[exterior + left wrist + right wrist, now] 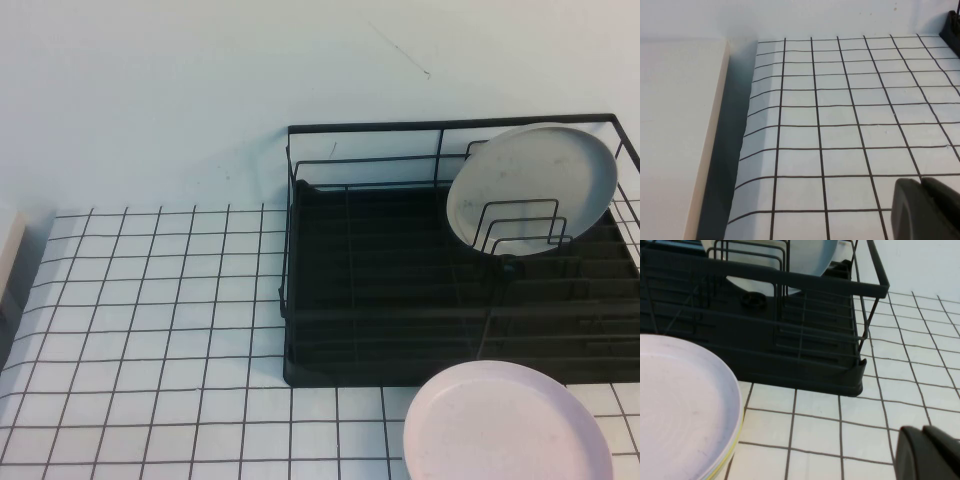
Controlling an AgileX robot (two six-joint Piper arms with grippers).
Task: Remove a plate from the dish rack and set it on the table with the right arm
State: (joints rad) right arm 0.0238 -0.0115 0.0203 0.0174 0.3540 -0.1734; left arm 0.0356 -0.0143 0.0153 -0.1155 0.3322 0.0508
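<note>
Gridded counter, one plate lying flat in front, one standing in the rack behind.

The white counter (150,330) with its thin black grid runs back to a plain pale wall; a cream board (675,140) lies beside its edge in the left wrist view. Nearest, a pale pink-lilac plate (507,423) lies flat on the counter, just in front of the dish rack (390,300) — touching or not, I cannot tell. Farther back, the plate (530,187) stands tilted among the upright wire dividers at the rack's far right. Each claw — left claw (926,210), right claw (927,454) — shows only as a dark corner above the counter; how wide either stands cannot be told.
</note>
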